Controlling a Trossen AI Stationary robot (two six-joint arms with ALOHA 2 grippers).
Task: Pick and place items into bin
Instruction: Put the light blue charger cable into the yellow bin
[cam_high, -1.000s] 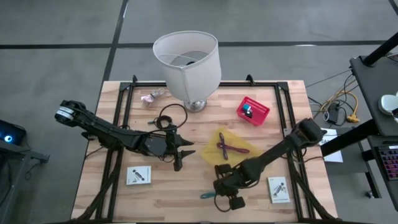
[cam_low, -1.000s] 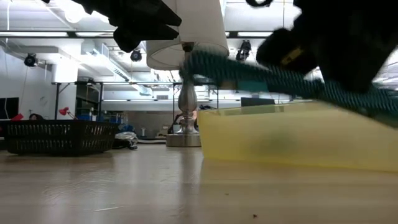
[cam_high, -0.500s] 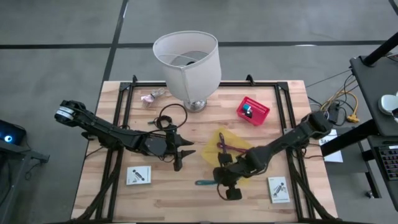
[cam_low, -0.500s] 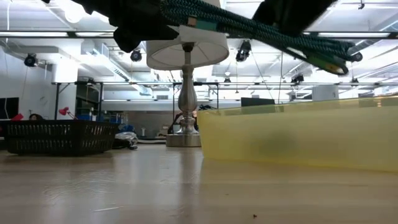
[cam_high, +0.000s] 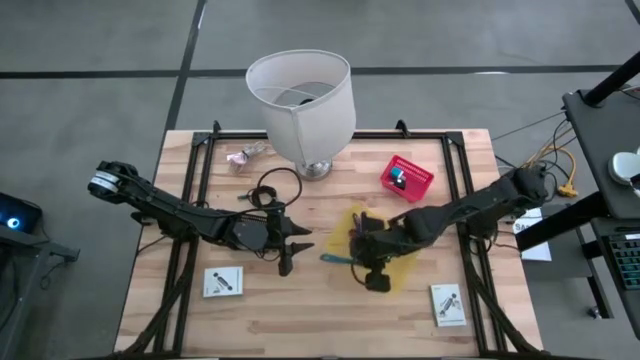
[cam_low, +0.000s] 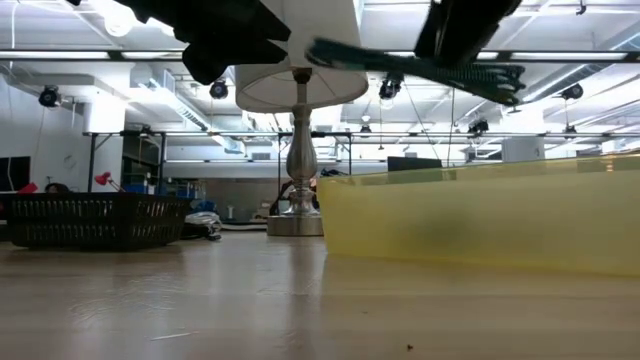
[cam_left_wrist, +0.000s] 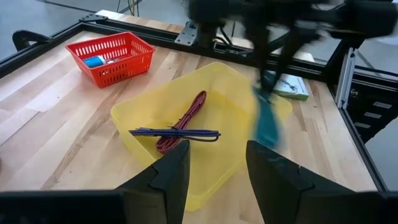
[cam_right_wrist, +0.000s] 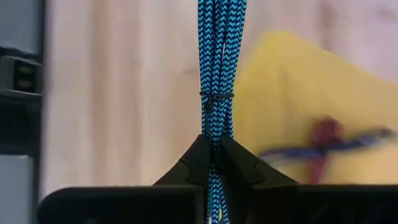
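My right gripper (cam_high: 366, 262) is shut on a teal braided tie (cam_high: 334, 258), over the left part of the yellow bin (cam_high: 395, 268). In the right wrist view the tie (cam_right_wrist: 221, 56) runs forward from the gripper (cam_right_wrist: 216, 152). A purple tie (cam_left_wrist: 175, 132) and a maroon tie (cam_left_wrist: 185, 116) lie crossed inside the bin (cam_left_wrist: 219, 81). My left gripper (cam_high: 289, 252) is open and hovers left of the bin. A black cord loop (cam_high: 276, 186) lies flat near the lamp. Two white packets (cam_high: 223, 282) (cam_high: 448, 303) lie flat on the table. My right gripper pinches the teal tie between its two fingers (cam_right_wrist: 198, 163), on the stretch (cam_right_wrist: 216, 134) just behind its thin black binding. The tie runs on along the fingers toward the table's left. In the low view it (cam_low: 410, 64) is lifted clear, nearly level above the bin's rim.
A large white lampshade (cam_high: 300, 100) stands at the table's far side. A red basket (cam_high: 407, 177) holding a small blue thing sits right of it. A crumpled shiny piece (cam_high: 243, 156) lies far left. The black frame rails (cam_high: 196, 175) run along the table's sides.
My right gripper has carried the teal tie from near the table's near edge toward the far edge and up. It now holds it above the yellow bin's left rim. The tie has stayed lifted clear and about level. The left arm has kept still.
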